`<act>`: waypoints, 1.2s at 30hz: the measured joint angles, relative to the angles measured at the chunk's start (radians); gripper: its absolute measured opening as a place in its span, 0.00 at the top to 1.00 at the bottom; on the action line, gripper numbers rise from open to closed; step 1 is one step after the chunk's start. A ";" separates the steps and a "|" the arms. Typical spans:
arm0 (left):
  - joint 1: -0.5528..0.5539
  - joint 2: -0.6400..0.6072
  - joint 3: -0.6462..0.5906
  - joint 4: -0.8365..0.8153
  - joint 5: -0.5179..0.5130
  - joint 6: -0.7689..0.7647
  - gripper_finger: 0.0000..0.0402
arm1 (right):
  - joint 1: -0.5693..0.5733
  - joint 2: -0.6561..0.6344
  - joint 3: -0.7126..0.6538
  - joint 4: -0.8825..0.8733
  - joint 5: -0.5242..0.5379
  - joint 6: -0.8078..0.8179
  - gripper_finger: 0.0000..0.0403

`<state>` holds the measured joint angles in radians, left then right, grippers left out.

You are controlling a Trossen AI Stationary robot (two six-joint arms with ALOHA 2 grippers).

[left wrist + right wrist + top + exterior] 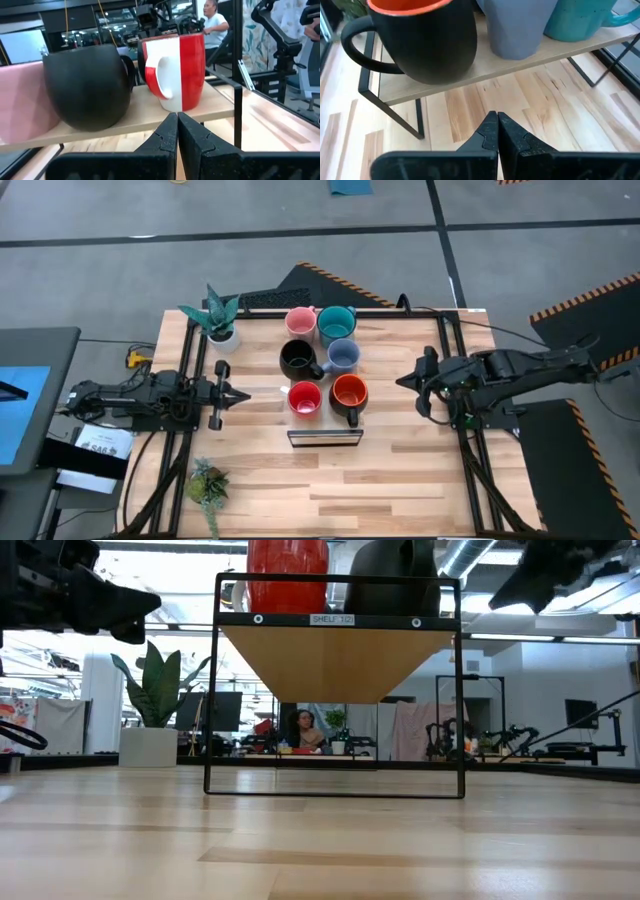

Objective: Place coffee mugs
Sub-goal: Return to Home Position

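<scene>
Six mugs stand on a small raised wooden shelf (324, 437) with a black frame: pink (301, 321), teal (336, 322), black (297, 358), pale blue (343, 355), red (304, 397) and an orange-lined dark mug (348, 393). My left gripper (245, 394) hovers left of the shelf, shut and empty, pointing at the red mug (175, 70) and black mug (87, 85). My right gripper (399, 380) hovers right of the shelf, shut and empty, facing the orange-lined mug (420, 40), pale blue mug (515, 25) and teal mug (580, 20).
A potted plant (218, 320) stands at the table's far left, and another plant (208, 485) lies near the left front corner. Black rails run along both table sides. The shelf's frame legs (210, 690) stand mid-table. A person sits in the room behind.
</scene>
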<state>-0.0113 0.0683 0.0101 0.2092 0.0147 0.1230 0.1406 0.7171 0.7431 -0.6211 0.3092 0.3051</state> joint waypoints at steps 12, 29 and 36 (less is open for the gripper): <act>0.000 0.003 -0.002 -0.012 -0.002 0.015 1.00 | 0.000 -0.357 -0.392 0.295 0.000 0.010 0.95; 0.000 0.003 -0.003 -0.022 -0.003 0.025 1.00 | 0.001 -0.706 -0.669 0.472 -0.026 0.012 0.95; 0.000 0.003 -0.003 -0.073 -0.043 0.056 1.00 | 0.003 -0.674 -0.728 0.658 -0.091 -0.030 0.95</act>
<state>-0.0113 0.0715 0.0067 0.1362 -0.0283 0.1787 0.1433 0.0435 0.0154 0.0371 0.2181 0.2754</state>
